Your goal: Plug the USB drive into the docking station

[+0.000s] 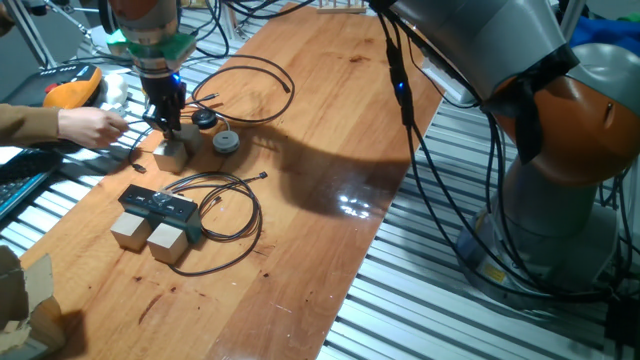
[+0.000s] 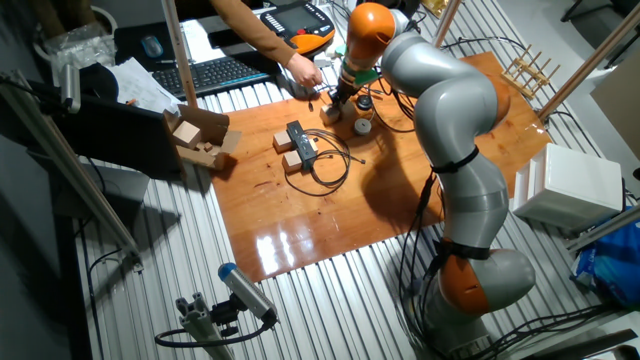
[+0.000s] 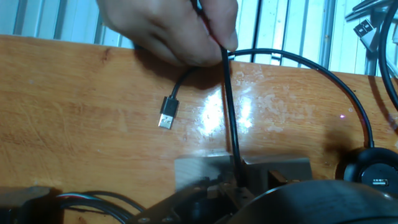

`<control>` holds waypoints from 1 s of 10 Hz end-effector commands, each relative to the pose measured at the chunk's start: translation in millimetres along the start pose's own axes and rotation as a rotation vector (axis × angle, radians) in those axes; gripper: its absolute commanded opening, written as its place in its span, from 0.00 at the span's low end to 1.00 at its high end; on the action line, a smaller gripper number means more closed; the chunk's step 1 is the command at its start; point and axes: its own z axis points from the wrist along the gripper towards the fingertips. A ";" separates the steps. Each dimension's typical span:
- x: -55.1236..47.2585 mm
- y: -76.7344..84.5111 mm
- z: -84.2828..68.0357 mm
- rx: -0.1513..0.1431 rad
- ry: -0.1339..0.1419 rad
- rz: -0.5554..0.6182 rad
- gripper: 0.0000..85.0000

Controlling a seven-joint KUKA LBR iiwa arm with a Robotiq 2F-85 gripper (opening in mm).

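- a person's hand reaches in from the left edge of the desk and holds a thin black cable; in the hand view that cable runs down from the fingers to the block below, and a loose usb plug lies on the wood just beside it.
- the end effector stands low over a pale wooden cube at the far left of the desk, close to the hand; whether its fingers are spread or pinching something cannot be told, since the hand view shows only blurred dark parts at the bottom edge.
- the usb drive cannot be picked out with any certainty in these views; it may sit at the cube under the end effector, but that is a guess.
- just right of the cube sit a small black round puck on its looped cable and a grey round disc.
- nearer the camera and well apart from the arm, the docking station lies flat on the desk, resting against two more wooden cubes, its thin cable looping to the right.
- judged from this, the step in hand is still the pick-up at the cube, with plugging not yet begun.
- the next move calls for a firm grip on the drive, the person's hand and cable clear of the path, then a level carry to the docking station and a straight push into a port.
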 end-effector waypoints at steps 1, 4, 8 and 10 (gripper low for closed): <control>0.2 -0.2 -1.3 -0.002 0.000 -0.001 0.20; 0.2 0.4 -1.0 -0.007 -0.009 -0.008 0.00; 3.8 10.6 -7.4 -0.011 -0.010 -0.009 0.00; 12.4 23.9 -26.7 -0.032 0.015 0.045 0.00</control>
